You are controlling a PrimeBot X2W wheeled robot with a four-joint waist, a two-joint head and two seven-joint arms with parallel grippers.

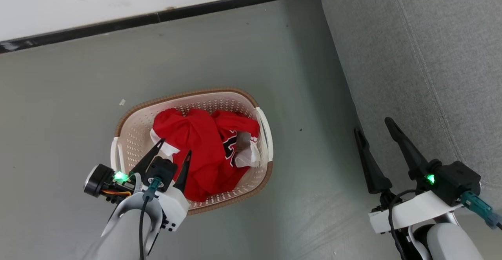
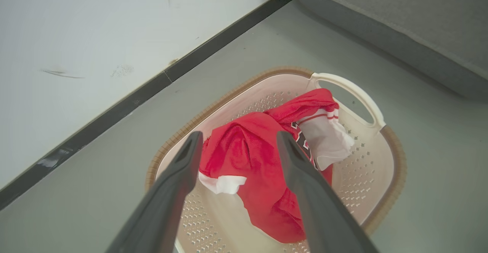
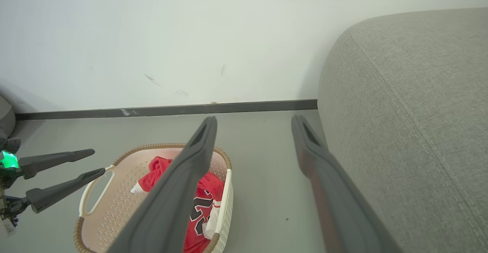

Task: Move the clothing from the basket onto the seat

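Note:
The red clothing [image 1: 204, 150] with white trim lies bunched inside the cream basket [image 1: 133, 134] on the floor; a jersey with black-and-white lettering and a fold of white cloth [image 1: 247, 154] lie at its right side. My left gripper [image 1: 175, 147] hovers open above the basket's near-left part, fingers apart over the red clothing [image 2: 248, 157] and basket [image 2: 366, 169], holding nothing. My right gripper [image 1: 374, 124] is open and empty at the grey seat's edge. In the right wrist view the basket [image 3: 99, 215], clothing [image 3: 202, 199], seat [image 3: 419, 111] and left gripper [image 3: 97, 162] appear.
A white wall with a dark baseboard [image 1: 157, 17] runs behind the basket. Grey floor [image 1: 313, 142] separates the basket from the seat's rounded edge. A small white scrap [image 1: 122, 102] lies on the floor beyond the basket.

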